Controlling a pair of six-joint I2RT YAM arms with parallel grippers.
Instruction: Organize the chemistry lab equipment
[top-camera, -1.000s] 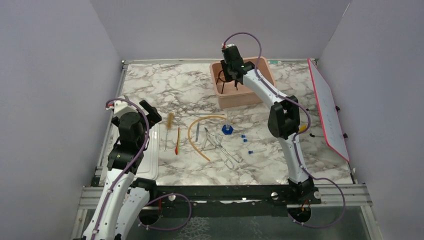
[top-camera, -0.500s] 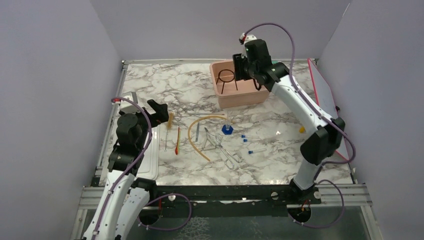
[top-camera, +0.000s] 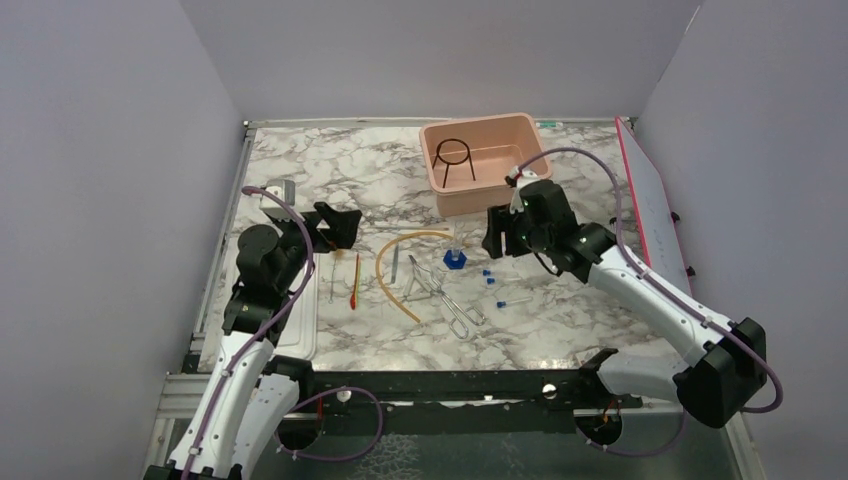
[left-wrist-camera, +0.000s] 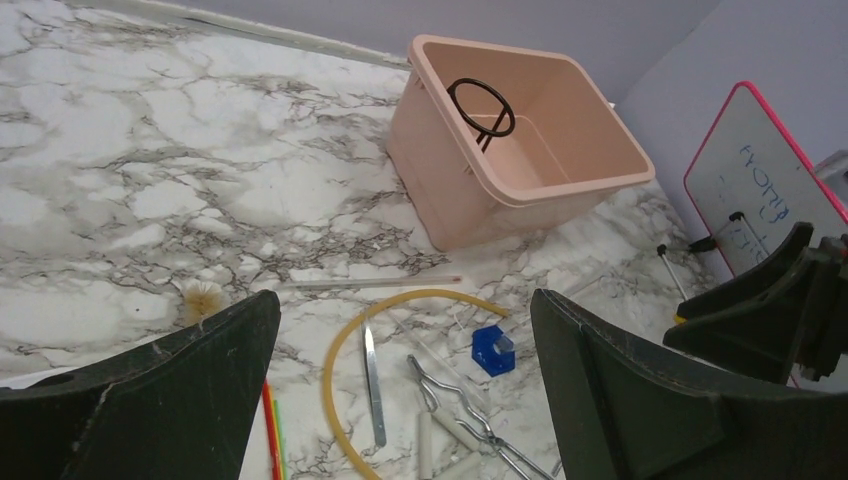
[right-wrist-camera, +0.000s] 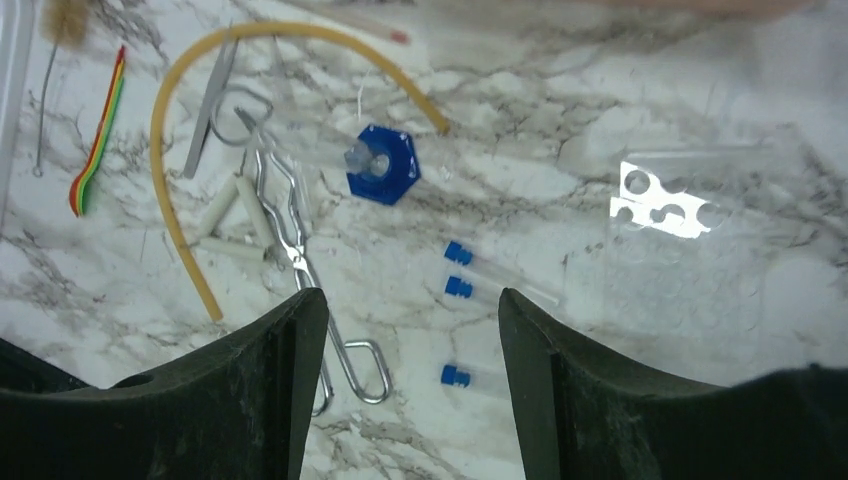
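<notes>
Ring stand (top-camera: 455, 157) stowed in the tub (top-camera: 480, 205), the right fingers (right-wrist-camera: 270, 390) swing back, open, over the remaining tools (right-wrist-camera: 290, 245). Left fingers (left-wrist-camera: 150, 400) are open too.

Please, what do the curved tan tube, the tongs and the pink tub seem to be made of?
The curved tan tube looks like rubber or latex: matte, lying in a soft bend. The tongs look like metal wire: bright silver, with glints. The pink tub is probably plastic: smooth, even colour, moulded rim.
</notes>
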